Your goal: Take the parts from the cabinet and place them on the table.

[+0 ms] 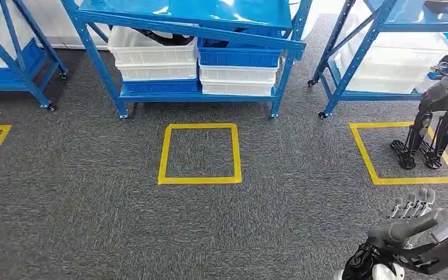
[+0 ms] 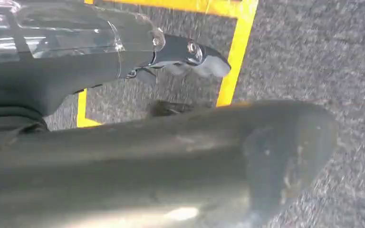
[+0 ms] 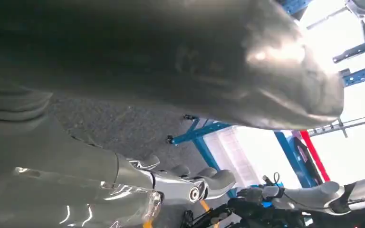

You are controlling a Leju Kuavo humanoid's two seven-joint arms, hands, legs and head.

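On the grey carpet (image 1: 93, 198), a blue shelf rack (image 1: 192, 23) stands straight ahead, white bins (image 1: 151, 55) and blue bins (image 1: 239, 58) stacked on its low shelf; dark parts (image 1: 163, 36) poke from the upper left bin. A yellow taped square (image 1: 199, 153) lies before it. Another robot (image 1: 443, 111) stands at right. The right hand (image 1: 411, 224) hangs empty, fingers apart; the left hand (image 2: 180, 52) holds nothing, fingers loosely extended.

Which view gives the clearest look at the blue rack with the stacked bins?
The head view: the blue rack stands straight ahead with white and blue bins stacked on its lower shelf. The right wrist view catches blue frame legs and a white bin behind the right hand; whether it is the same rack is unclear. The left wrist view shows carpet and yellow tape.
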